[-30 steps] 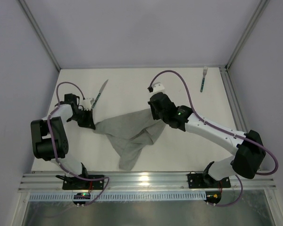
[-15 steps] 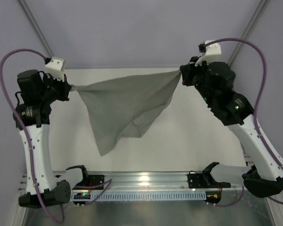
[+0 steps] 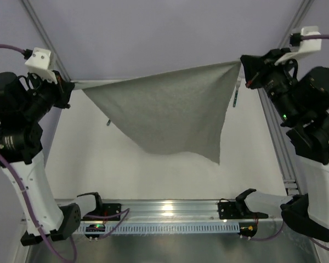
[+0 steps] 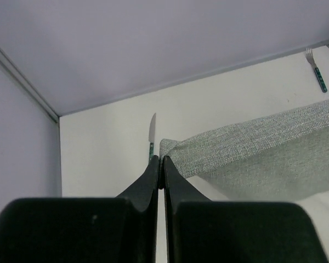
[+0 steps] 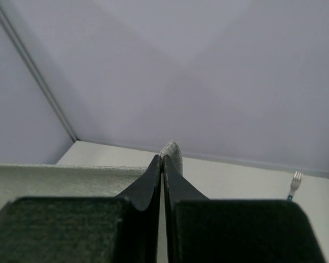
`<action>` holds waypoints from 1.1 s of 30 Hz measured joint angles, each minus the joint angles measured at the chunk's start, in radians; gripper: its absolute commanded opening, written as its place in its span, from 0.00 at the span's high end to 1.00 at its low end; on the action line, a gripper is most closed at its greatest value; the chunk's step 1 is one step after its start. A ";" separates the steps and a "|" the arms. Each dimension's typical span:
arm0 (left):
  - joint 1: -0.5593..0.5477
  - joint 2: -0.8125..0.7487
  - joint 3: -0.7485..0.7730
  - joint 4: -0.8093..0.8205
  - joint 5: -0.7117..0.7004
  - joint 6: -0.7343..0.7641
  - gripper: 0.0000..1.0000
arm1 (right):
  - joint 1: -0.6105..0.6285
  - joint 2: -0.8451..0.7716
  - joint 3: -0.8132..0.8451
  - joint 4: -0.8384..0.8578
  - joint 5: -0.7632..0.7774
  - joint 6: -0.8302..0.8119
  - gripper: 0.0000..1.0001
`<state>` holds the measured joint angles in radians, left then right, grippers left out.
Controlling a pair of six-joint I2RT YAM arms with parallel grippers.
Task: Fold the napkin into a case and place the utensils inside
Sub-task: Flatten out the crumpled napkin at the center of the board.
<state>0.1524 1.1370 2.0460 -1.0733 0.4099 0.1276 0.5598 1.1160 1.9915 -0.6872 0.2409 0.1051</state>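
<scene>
While left gripper point(image 3: 71, 85), right gripper point(image 3: 243, 66) each clamp one napkin point(image 3: 170, 109) corner | knife point(image 4: 152, 130) 1 | fork point(image 4: 317, 70) 1

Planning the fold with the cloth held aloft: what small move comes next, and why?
Probably lower both arms together to lay the napkin flat on the table. The left pincer and right pincer each pinch an upper corner, so it hangs spread in the air; folding needs it flat, nearer than the knife and fork.
</scene>
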 measured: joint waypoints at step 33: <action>-0.166 0.612 0.217 0.233 -0.008 -0.216 1.00 | -0.622 0.555 0.206 0.149 -0.583 0.211 0.97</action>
<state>-0.0139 1.7485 2.2627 -0.8406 0.4023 -0.0887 -0.0624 1.6714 2.1971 -0.5385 -0.3416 0.3164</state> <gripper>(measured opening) 0.009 0.035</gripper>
